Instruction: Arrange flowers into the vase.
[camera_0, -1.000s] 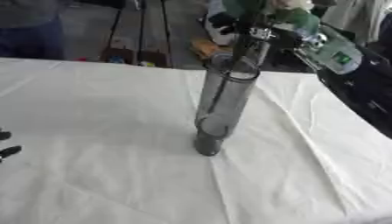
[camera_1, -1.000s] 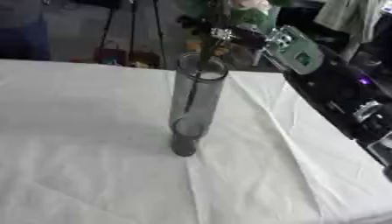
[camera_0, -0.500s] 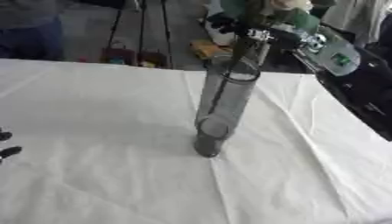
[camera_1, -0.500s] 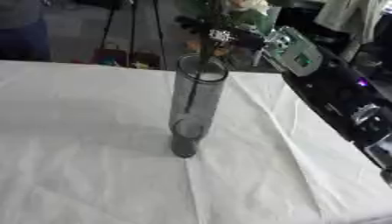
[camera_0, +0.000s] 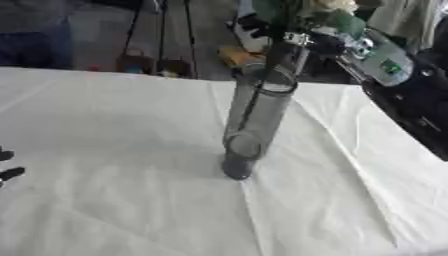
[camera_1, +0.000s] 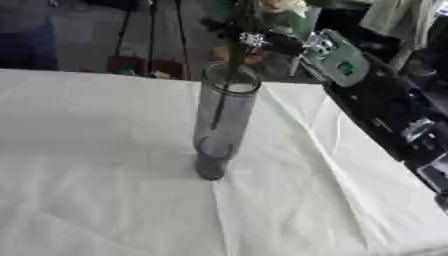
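Nearest, at the left edge of the left eye view, a few dark fingertips of the left hand (camera_0: 9, 170) hover idle over the white wrinkled tablecloth (camera_0: 122, 200); too little shows to tell how the fingers are set. In the middle of the cloth stands the tall grey transparent glass cylinder vase (camera_0: 254, 122), upright on its own base and touched by nothing at its foot. A dark thin flower stem (camera_1: 229, 75) runs down through the vase mouth into the tube. Above the rim the right hand (camera_1: 267, 41) has its fingers closed round the stem, with the pale bloom and green leaves (camera_0: 328, 12) just above it. To do this step well, I judge the hand should lower the stem straight down along the vase's axis, avoid pressing sideways on the rim since the narrow vase could tip, and let go only once the stem reaches the bottom.
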